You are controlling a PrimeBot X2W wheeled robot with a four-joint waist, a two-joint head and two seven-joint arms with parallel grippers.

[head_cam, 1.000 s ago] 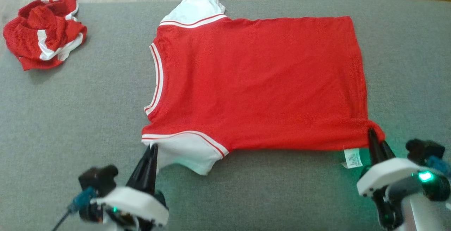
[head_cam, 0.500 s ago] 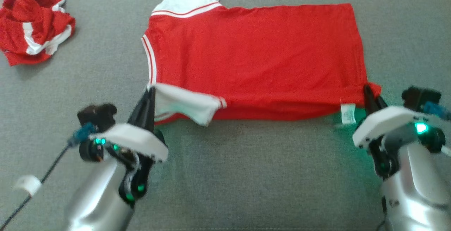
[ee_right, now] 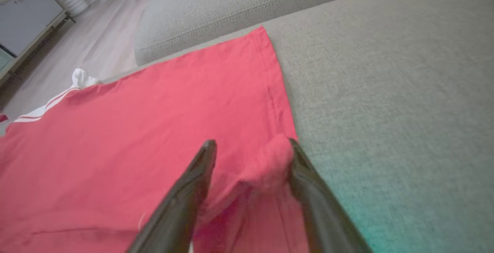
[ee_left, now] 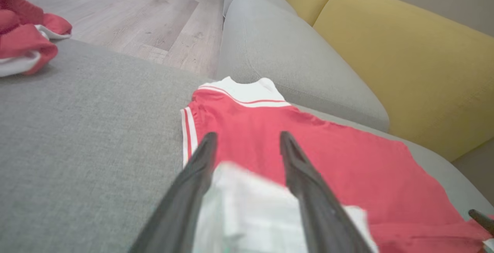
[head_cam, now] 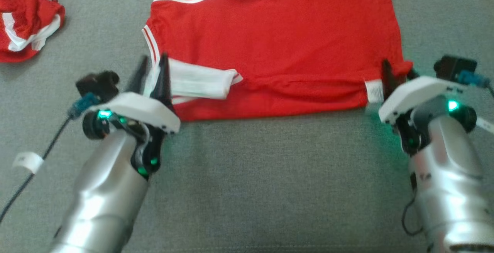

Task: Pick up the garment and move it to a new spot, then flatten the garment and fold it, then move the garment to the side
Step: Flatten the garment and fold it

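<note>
Head view: a grey woven sofa cushion [head_cam: 247,176] spans the frame. The smooth red garment [head_cam: 278,33], with white striped sleeves, lies flat across the upper centre, its lower edge folded up. At left, the left gripper [head_cam: 153,64] stands spread around the white sleeve. At right, the right gripper [ee_right: 251,147] stands spread around the bunched red hem corner.

Head camera: high over the grey sofa seat [head_cam: 247,191], facing forward and steeply down. The left end effector [head_cam: 154,57] and right end effector [head_cam: 397,68] are at mid-height on the left and right, with their fingers at the garment's near edge.
Left wrist camera: low, close behind its end effector, facing across the garment toward a yellow backrest [ee_left: 405,64].
Right wrist camera: equally close, angled down.
All three share the garment. Head and left wrist share the crumpled cloth [head_cam: 23,17] left of the left end effector.
</note>
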